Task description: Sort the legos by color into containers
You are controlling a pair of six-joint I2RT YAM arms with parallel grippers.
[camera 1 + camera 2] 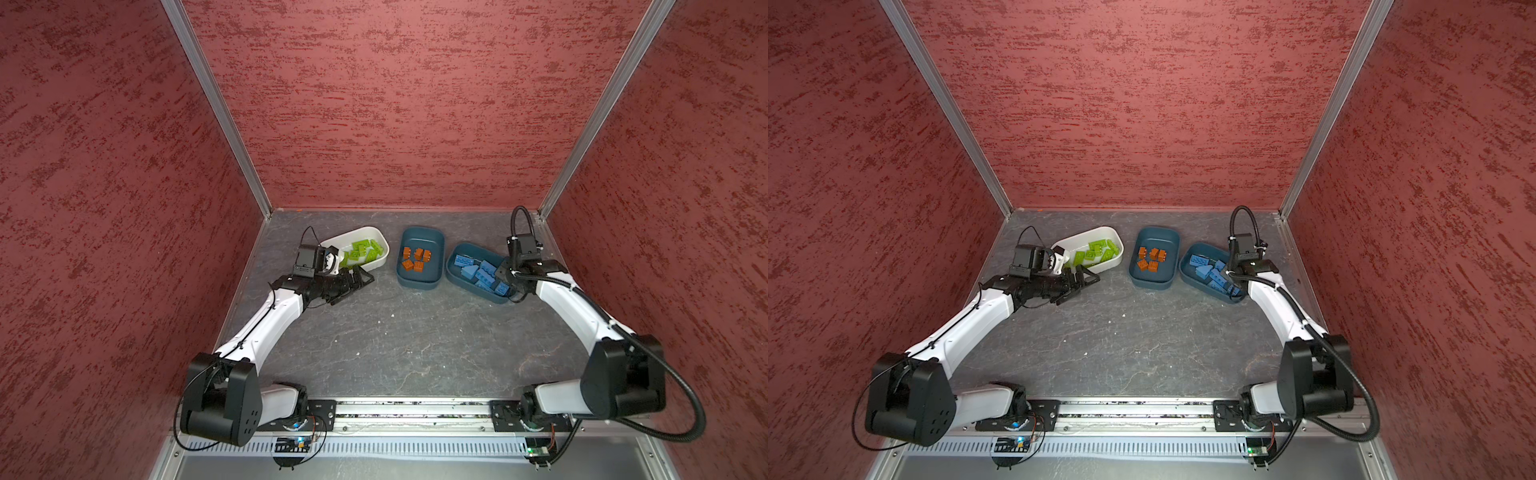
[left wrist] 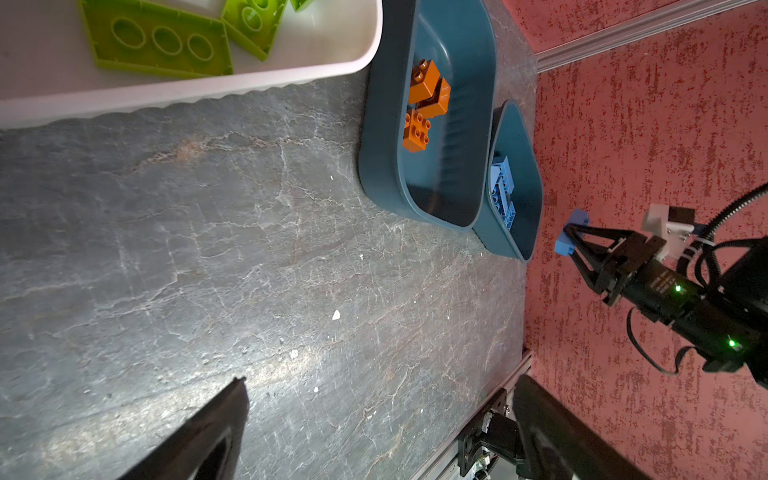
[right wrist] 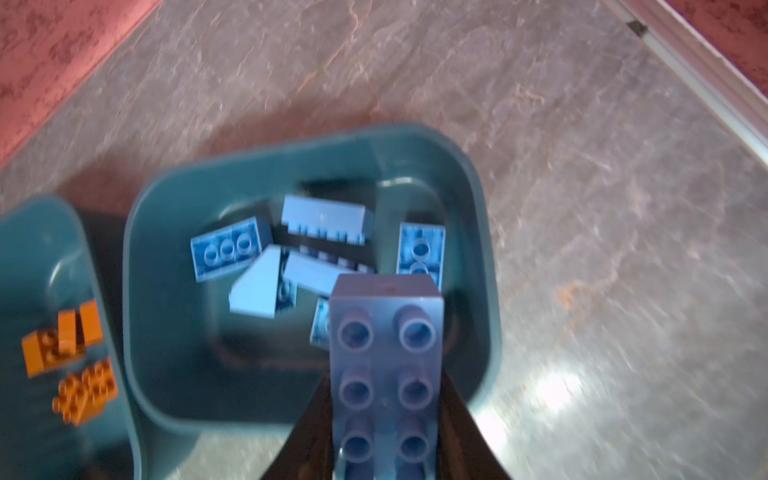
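Note:
Three containers stand in a row at the back. The white tub (image 1: 381, 245) holds several lime green legos (image 1: 360, 252). In the middle teal tub (image 1: 419, 283) lie several orange-brown legos (image 1: 415, 260), and the right teal tub (image 1: 456, 254) holds several light blue legos (image 1: 478, 271). My left gripper (image 1: 353, 289) is open and empty, well above the table just in front of the white tub. My right gripper (image 3: 386, 436) is shut on a light blue brick (image 3: 386, 365), studs facing the wrist camera, above the near end of the right teal tub (image 3: 137, 249). The left wrist view also shows that held brick (image 2: 563, 246).
The dark stone-patterned tabletop (image 1: 395, 340) stretches in front of the tubs, with only small white specks on it. Red textured walls close in the left, back and right sides. A metal rail (image 1: 411, 409) with both arm bases runs along the front edge.

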